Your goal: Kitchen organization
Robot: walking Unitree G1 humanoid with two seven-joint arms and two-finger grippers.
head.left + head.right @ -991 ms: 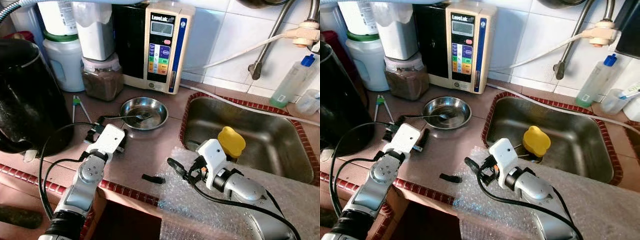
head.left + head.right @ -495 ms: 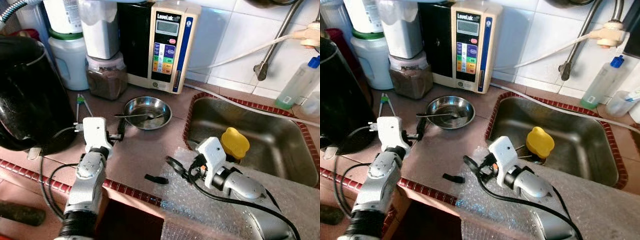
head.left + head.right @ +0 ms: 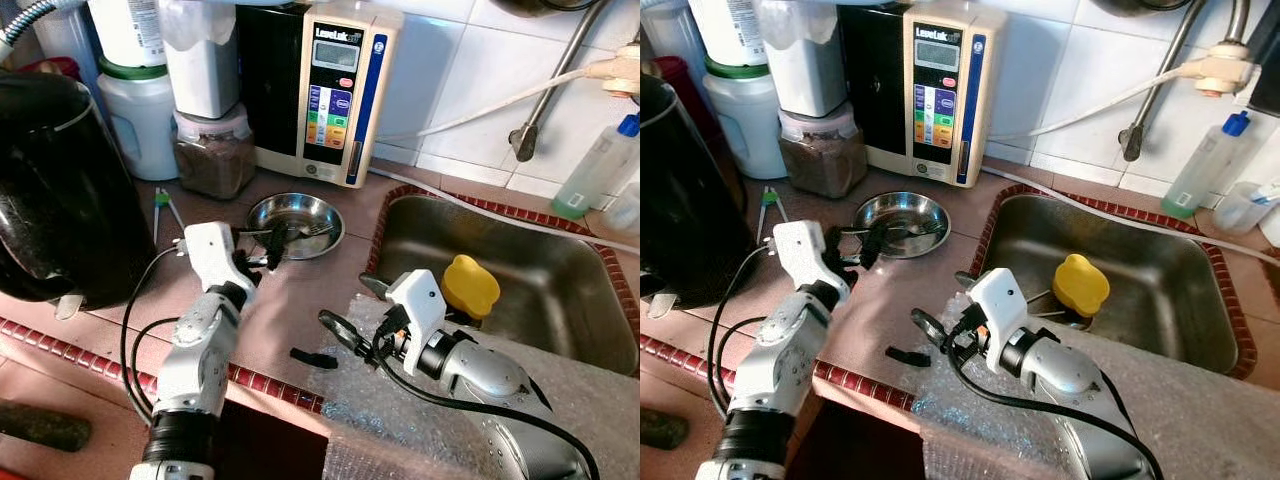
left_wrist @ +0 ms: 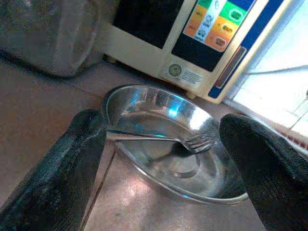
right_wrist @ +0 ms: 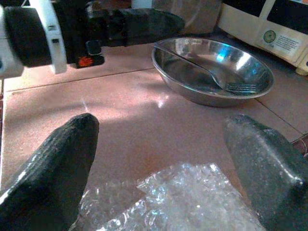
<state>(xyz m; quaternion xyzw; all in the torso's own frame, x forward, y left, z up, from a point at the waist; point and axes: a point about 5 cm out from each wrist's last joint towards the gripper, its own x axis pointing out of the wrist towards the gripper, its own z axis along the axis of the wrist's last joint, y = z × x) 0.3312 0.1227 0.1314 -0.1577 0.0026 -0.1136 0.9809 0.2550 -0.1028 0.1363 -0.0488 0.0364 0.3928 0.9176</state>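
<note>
Swinging in since half a second ago, the left gripper [image 4: 159,159] now gapes wide just short of the steel bowl [image 4: 163,159], the fork [image 4: 166,139] inside lying crosswise dead ahead, nearer than the spread-open right gripper [image 5: 159,154].

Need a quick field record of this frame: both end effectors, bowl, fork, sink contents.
left end effector: open, at the near rim of the bowl, fork handle between its fingers
right end effector: open, over the counter edge above the bubble wrap, facing the bowl
bowl: steel, on the counter in front of the water ionizer
fork: lying in the bowl, tines inside, handle over the rim
sink: holds a yellow object
</note>
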